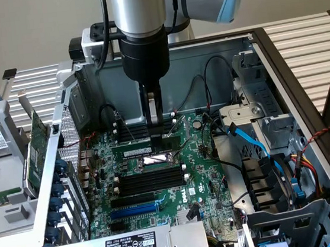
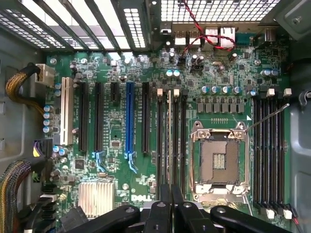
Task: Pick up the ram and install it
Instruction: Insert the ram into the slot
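From the exterior view's left, a green expansion card (image 1: 35, 153) stands outside the case, then the gripper (image 1: 157, 137), nearly closed, pinches the ram (image 1: 147, 151) in the air above the motherboard, with a blue cable (image 1: 250, 140) further right.

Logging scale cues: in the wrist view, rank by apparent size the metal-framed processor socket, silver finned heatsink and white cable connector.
Metal-framed processor socket
Silver finned heatsink
White cable connector, clearly smallest
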`<state>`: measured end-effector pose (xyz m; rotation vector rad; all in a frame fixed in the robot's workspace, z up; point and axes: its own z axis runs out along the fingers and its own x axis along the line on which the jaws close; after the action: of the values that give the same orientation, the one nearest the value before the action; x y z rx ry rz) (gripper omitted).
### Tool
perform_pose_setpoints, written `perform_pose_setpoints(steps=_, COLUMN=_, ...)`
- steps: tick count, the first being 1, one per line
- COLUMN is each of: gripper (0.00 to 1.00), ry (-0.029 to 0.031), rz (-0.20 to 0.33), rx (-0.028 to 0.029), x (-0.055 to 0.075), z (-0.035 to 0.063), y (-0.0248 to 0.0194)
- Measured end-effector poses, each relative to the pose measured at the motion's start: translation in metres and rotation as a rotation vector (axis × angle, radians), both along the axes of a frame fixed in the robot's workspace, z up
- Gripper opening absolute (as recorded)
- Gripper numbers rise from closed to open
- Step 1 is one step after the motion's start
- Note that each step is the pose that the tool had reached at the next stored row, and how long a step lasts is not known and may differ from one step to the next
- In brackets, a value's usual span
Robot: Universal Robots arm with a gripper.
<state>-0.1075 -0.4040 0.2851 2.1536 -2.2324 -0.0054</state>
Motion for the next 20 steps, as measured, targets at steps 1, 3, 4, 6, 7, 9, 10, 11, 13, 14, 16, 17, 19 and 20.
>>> perform_pose_setpoints(steps=1, gripper=0.12, ry=0.0001, rz=0.000, rx=-0.0002, x=0.000, z=0.0000, y=0.0000)
perform_pose_setpoints(steps=3, gripper=0.12, ry=0.0000, rz=0.000, rx=-0.0004, x=0.000, z=0.0000, y=0.0000)
perform_pose_setpoints(steps=4, gripper=0.12, ry=0.0000, rz=0.000, rx=-0.0003, x=0.000, z=-0.0002, y=0.0001)
perform_pose_setpoints(steps=6, gripper=0.12, ry=0.0000, rz=0.000, rx=-0.0003, x=0.000, z=-0.0021, y=0.0001)
perform_pose_setpoints(steps=7, gripper=0.12, ry=-0.0002, rz=0.000, rx=-0.0003, x=0.000, z=-0.0033, y=0.0000)
perform_pose_setpoints(steps=9, gripper=0.12, ry=-0.0027, rz=0.000, rx=-0.0003, x=0.000, z=-0.0052, y=0.0000)
perform_pose_setpoints(steps=10, gripper=0.12, ry=-0.0037, rz=0.000, rx=-0.0003, x=0.000, z=-0.0062, y=0.0000)
perform_pose_setpoints(steps=11, gripper=0.12, ry=-0.0041, rz=0.000, rx=-0.0002, x=0.000, z=-0.0073, y=0.0000)
perform_pose_setpoints(steps=13, gripper=0.12, ry=-0.0043, rz=0.000, rx=-0.0002, x=0.000, z=-0.0105, y=0.0000)
perform_pose_setpoints(steps=14, gripper=0.12, ry=-0.0042, rz=0.000, rx=-0.0004, x=0.000, z=-0.0121, y=0.0000)
perform_pose_setpoints(steps=16, gripper=0.12, ry=-0.0043, rz=0.000, rx=-0.0003, x=0.000, z=-0.0168, y=0.0000)
perform_pose_setpoints(steps=17, gripper=0.12, ry=-0.0042, rz=0.000, rx=-0.0003, x=-0.001, z=-0.0182, y=0.0000)
perform_pose_setpoints(steps=19, gripper=0.12, ry=-0.0043, rz=0.000, rx=-0.0002, x=-0.001, z=-0.0199, y=0.0000)
perform_pose_setpoints(steps=20, gripper=0.12, ry=-0.0043, rz=0.000, rx=-0.0002, x=-0.001, z=-0.0206, y=0.0000)
